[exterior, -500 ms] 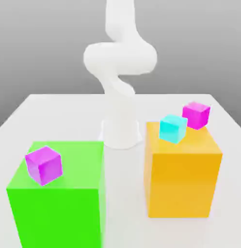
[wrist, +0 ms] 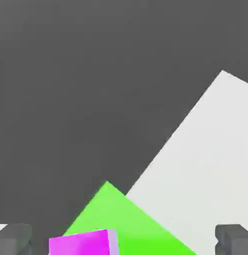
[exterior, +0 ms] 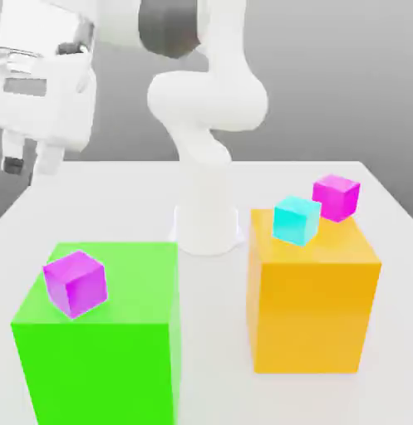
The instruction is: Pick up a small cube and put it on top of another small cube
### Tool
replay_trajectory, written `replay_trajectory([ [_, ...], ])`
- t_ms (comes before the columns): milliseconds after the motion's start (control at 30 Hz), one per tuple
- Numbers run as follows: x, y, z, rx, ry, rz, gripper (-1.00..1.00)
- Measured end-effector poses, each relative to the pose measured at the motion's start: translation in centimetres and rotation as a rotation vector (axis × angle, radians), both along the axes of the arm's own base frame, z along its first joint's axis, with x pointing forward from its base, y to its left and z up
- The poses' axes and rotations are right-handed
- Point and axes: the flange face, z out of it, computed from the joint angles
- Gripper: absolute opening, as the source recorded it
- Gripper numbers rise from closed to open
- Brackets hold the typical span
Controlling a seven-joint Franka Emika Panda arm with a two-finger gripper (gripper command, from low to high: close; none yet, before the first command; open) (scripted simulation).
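You have a white table (exterior: 118, 199) carrying a large green block (exterior: 101, 340) at the exterior view's left and a large orange block (exterior: 313, 299) at its right, with the arm's white base (exterior: 208, 224) between and behind them. Your gripper (exterior: 31, 162) hangs high above the green block, fingers spread wide and holding nothing. A purple cube (exterior: 74, 282) sits on the green block, a cyan cube (exterior: 296, 220) and a magenta cube (exterior: 336, 197) on the orange one; I cannot tell where the yellow cube is.

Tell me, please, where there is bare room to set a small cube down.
Most of the green block's top beside the purple cube is bare, as is the table between both big blocks. The orange block's top is crowded at its far edge by the cyan cube and magenta cube.
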Motion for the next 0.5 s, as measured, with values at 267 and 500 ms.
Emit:
replay_trajectory([
  [267, -6.7, -7.9, -14.0, 0.191, 0.106, -0.499, 0.00],
  [500, -10.2, -8.6, -23.5, 0.300, 0.153, -0.726, 0.00],
])
